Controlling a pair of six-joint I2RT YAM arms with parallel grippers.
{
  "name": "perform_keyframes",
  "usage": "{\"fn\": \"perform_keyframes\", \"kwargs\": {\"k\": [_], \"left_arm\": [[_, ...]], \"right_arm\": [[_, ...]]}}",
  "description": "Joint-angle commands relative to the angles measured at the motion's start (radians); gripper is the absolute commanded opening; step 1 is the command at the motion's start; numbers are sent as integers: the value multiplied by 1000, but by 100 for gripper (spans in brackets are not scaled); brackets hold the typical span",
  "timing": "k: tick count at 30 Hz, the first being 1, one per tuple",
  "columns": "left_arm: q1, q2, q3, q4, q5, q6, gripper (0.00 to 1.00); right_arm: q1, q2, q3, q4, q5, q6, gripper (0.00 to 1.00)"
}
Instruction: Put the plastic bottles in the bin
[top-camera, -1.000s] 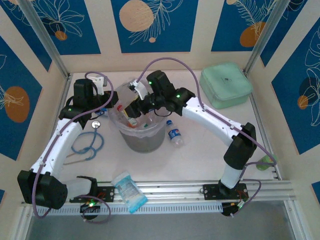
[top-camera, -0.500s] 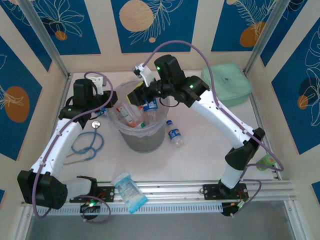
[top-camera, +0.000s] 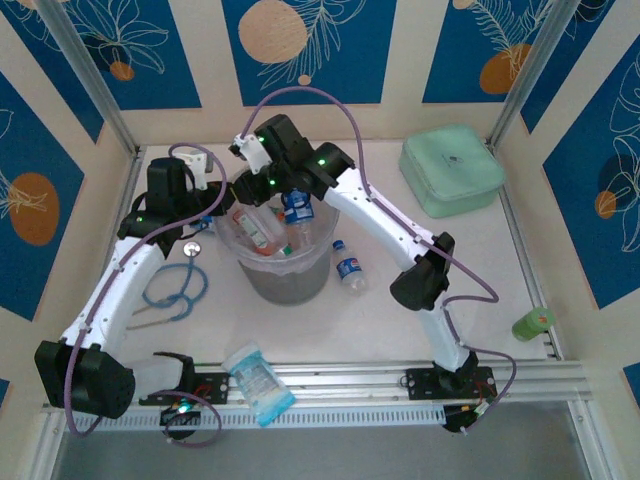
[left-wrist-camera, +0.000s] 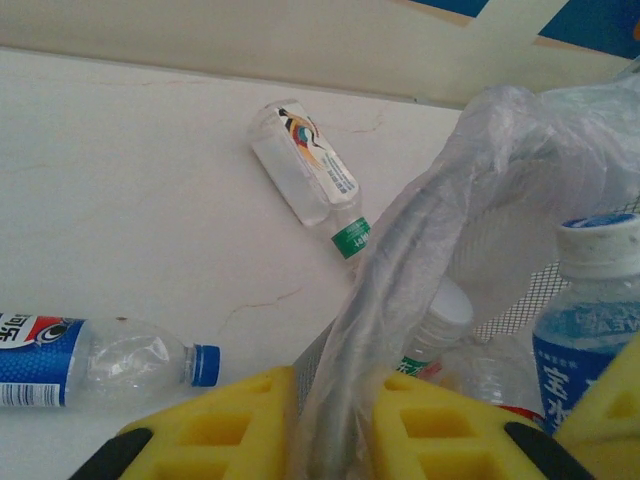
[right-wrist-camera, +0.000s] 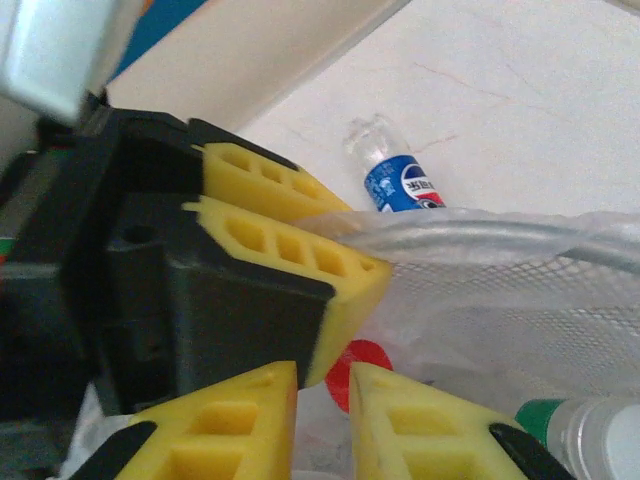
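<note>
Right claw (right-wrist-camera: 325, 375): my fingers stand nearly together with nothing between them. Over the last second this claw closed from wide and swung from above the bin's middle to its far-left rim, beside my left claw (left-wrist-camera: 335, 385), which is clamped on the bin (top-camera: 285, 285) rim and liner. Judgement: one drop is complete. Several plastic bottles (top-camera: 290, 215) lie inside. A loose bottle (top-camera: 350, 267) lies on the table (top-camera: 400, 320) just right of the bin. Two others (left-wrist-camera: 305, 165) lie near the left claw. The count inside is unreadable through the bag.

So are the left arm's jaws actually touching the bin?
Touching: left wrist view shows the left gripper with jaws pinching the bin by its bagged rim.
</note>
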Motion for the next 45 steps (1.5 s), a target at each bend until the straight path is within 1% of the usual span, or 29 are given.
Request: {"fn": "perform_keyframes", "kwargs": {"k": [1,5,8,14,18,21,24,25,29,33,36,38,40,42,45], "left_arm": [[8,11,-20,-63,-31,12,22],[8,12,-19,-62,-28,8,22],[8,13,-19,-63,-29,9,22],[8,15,-21,-64,-34,10,22],[8,18,-19,-65,-34,9,22],[8,20,-22,-63,-31,7,22],[8,22,-21,-63,-32,7,22],[8,21,-21,-65,-33,8,22],[9,17,-21,-65,-38,11,22],[8,17,-20,-65,-34,11,22],[9,18,-20,-63,-29,9,22],[8,17,-20,-65,-30,11,22],[9,15,-20,-67,-33,10,22],[10,13,-20,-65,-35,13,22],[9,14,-19,-65,-31,11,22]], "right_arm": [[22,-80,-73,-86,8,-57,21],[45,-235,-328,32,10,-65,18],[49,-300,-461,70,-23,-59,18],[49,-381,-694,161,-89,-31,18],[38,-389,-782,198,-102,-6,17],[32,-396,-762,201,-113,-1,18],[33,-417,-674,200,-116,-5,20],[31,-421,-634,191,-111,-9,22],[20,-427,-515,161,-74,-16,24],[2,-434,-474,158,-39,-18,28],[-6,-419,-449,141,34,-26,28],[-8,-393,-432,108,100,-36,25],[-7,-383,-447,94,125,-36,24],[-9,-385,-496,105,135,-29,23],[-23,-392,-578,128,119,-1,22]]}}
